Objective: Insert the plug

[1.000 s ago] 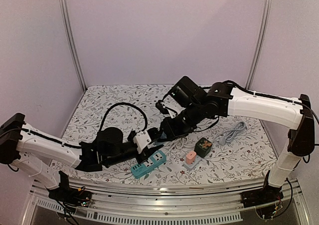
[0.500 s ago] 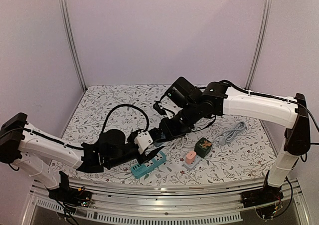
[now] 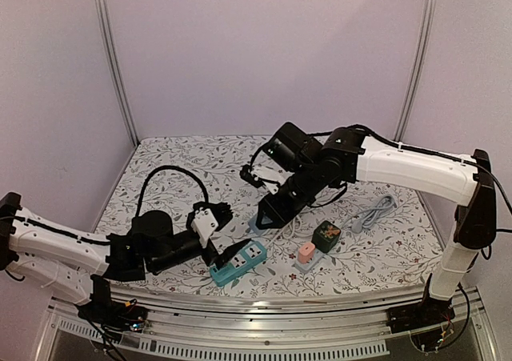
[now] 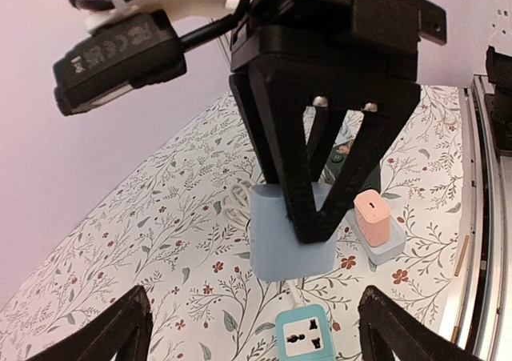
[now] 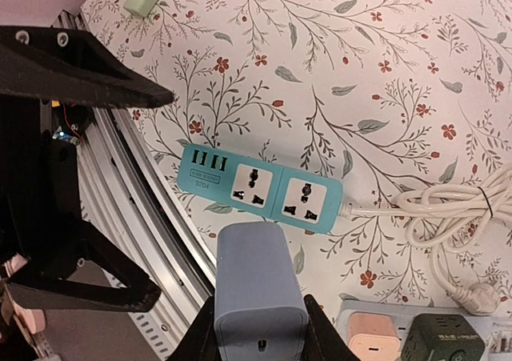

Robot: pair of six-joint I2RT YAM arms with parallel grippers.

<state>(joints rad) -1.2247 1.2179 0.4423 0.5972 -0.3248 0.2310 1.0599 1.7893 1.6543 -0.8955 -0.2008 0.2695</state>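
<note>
Pulled back leftward, the left gripper [image 3: 227, 232] stands spread beside the teal power strip [image 3: 238, 262]. The right gripper [image 3: 263, 220] pinches the blue plug [image 5: 258, 289], poised above the strip, apart from it.

I can read a little: the white CE mark on the black camera housing [image 4: 120, 57] and a number on the teal power strip [image 5: 264, 189].

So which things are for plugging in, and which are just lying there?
For the job: blue plug, held in the right claw; teal power strip.
Already plugged into the pale grey strip: pink charger, green cube adapter.
Just lying about: grey cable.
</note>
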